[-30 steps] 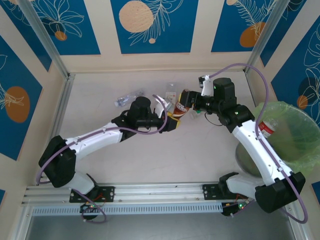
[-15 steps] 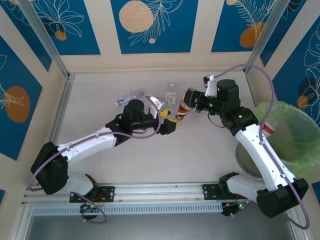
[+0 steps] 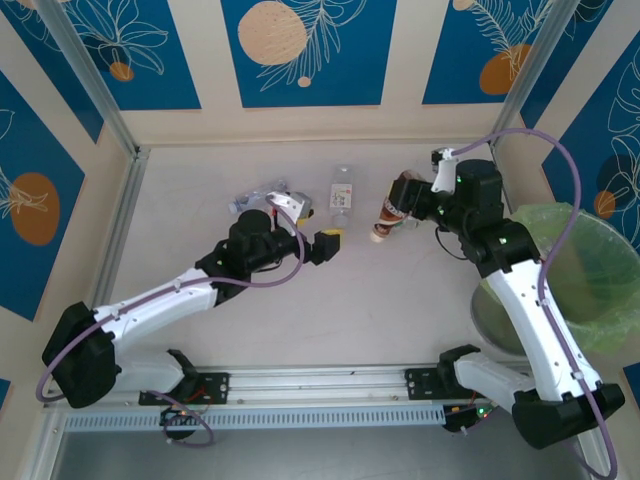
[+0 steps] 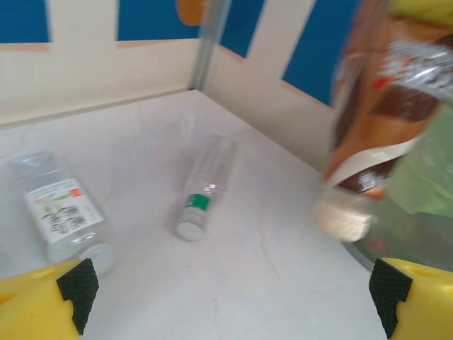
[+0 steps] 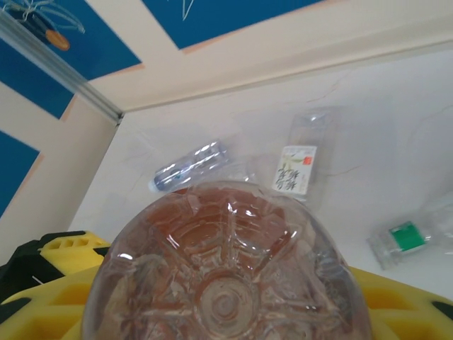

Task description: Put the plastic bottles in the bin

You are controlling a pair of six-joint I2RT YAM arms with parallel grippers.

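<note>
On the far left part of the desk (image 3: 180, 210) lies a crushed clear bottle (image 3: 258, 193), on its side, just beyond the left arm's wrist. Right beside it, a little nearer, is the left tool (image 3: 313, 226). Its yellow-tipped fingers are spread wide with nothing between them. From its own camera both tips sit at the bottom corners, with bare desk between them.

To the right of that tool, toward the far wall, a white-labelled bottle (image 3: 342, 188) lies flat with its length running near to far. The left wrist view shows a slimmer green-labelled bottle (image 4: 202, 190) lying to the right of it, apart from it and also on its side.

Further right, the right tool (image 3: 403, 197) is clamped on a brown bottle (image 3: 388, 215). The bottle is tilted, with its white cap pointing near and left. In the left wrist view it seems to hang clear of the desk (that picture is blurred). The right wrist camera looks straight onto the bottle's ribbed base, with a yellow finger on either side.

At the right edge, off the desk, stands the bin (image 3: 600, 270), lined with its light-green bag. The right forearm crosses its left rim. The gripped bottle is well to the left of the bin, over the desk.
</note>
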